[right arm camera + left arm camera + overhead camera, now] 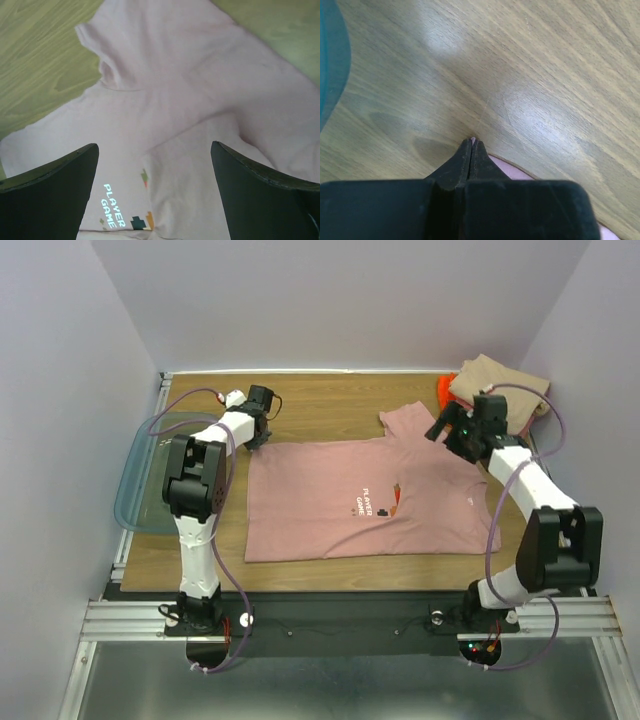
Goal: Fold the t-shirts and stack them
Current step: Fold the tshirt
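your left gripper (pixel 472 141) clenched at far-left corner of pink t-shirt (pixel 340 500), sliver of pink cloth pinched between tips. your right gripper (pixel 154 145) released, fingers wide apart, above same shirt near its collar and far sleeve. pink t-shirt lies spread on desk (pixel 330 405), chest print "player game" (pixel 112 207) facing up, cloth rumpled around far sleeve. folded tan t-shirt (pixel 500 380) sits beyond pink t-shirt's far-right side, orange t-shirt (pixel 445 392) just beside it. teal bin (pixel 140 480) lies left of pink t-shirt, apart from it.
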Controlling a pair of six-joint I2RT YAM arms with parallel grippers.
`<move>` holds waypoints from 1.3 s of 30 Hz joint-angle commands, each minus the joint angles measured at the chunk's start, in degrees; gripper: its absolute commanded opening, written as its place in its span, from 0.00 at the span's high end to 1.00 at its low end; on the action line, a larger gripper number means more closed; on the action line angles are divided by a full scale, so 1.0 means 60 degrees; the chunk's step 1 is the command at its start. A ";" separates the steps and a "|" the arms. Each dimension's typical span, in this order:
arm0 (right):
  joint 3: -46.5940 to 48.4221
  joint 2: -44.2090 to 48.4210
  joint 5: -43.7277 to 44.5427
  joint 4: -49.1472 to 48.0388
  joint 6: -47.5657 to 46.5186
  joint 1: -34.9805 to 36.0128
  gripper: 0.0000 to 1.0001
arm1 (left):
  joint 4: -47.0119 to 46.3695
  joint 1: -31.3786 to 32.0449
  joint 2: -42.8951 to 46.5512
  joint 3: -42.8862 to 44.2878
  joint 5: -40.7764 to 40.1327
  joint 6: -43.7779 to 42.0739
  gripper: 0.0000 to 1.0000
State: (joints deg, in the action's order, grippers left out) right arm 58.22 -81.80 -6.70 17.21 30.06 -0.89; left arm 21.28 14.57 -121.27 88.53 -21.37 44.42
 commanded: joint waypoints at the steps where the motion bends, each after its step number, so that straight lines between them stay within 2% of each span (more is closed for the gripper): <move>1: 0.1647 -0.0909 0.0749 -0.0569 -0.0571 0.0967 0.00 | 0.0087 0.0048 0.0173 -0.0589 0.0441 -0.0416 1.00; 8: 0.4504 -0.4275 0.1746 -0.0539 -0.1244 0.1217 0.00 | -0.0777 0.0062 0.1489 -0.1541 0.0674 -0.0929 1.00; 14: 0.6758 -0.6461 0.3092 -0.0613 -0.2007 0.1290 0.01 | -0.1187 0.0077 0.1858 -0.1791 0.0967 -0.1281 1.00; 16: 0.7988 -0.7469 0.2905 -0.0598 -0.2300 0.1276 0.00 | -0.1304 0.0077 0.1843 -0.1806 0.1158 -0.1310 1.00; 17: 0.8718 -0.7852 0.2889 -0.0598 -0.2402 0.1304 0.02 | -0.1291 0.0077 0.1814 -0.1777 0.1159 -0.1325 1.00; 22: 1.0361 -0.9231 0.2932 -0.0583 -0.2973 0.1451 0.06 | -0.1276 0.0077 0.1799 -0.1675 0.0909 -0.1383 1.00; 24: 1.1079 -0.9846 0.3283 -0.0569 -0.3208 0.1466 0.11 | -0.1275 0.0077 0.1828 -0.1660 0.0909 -0.1369 1.00; 27: 1.1493 -1.0404 0.3607 -0.0569 -0.3472 0.1481 0.25 | -0.1276 0.0091 0.1902 -0.1660 0.0909 -0.1384 1.00; 29: 1.1451 -1.0492 0.3665 -0.0569 -0.3443 0.1481 0.30 | -0.1276 0.0077 0.1974 -0.1660 0.0866 -0.1398 1.00; 32: 1.1144 -1.0493 0.3883 -0.0569 -0.3444 0.1480 0.32 | -0.1276 0.0077 0.2019 -0.1674 0.0836 -0.1413 1.00; 39: 1.0439 -1.0478 0.4002 -0.0583 -0.3414 0.1466 0.42 | -0.1320 0.0077 0.2077 -0.1659 0.0953 -0.1442 1.00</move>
State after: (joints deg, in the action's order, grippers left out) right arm 122.15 -145.18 15.29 14.90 10.13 7.60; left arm 14.28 14.94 -112.79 78.32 -15.00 36.82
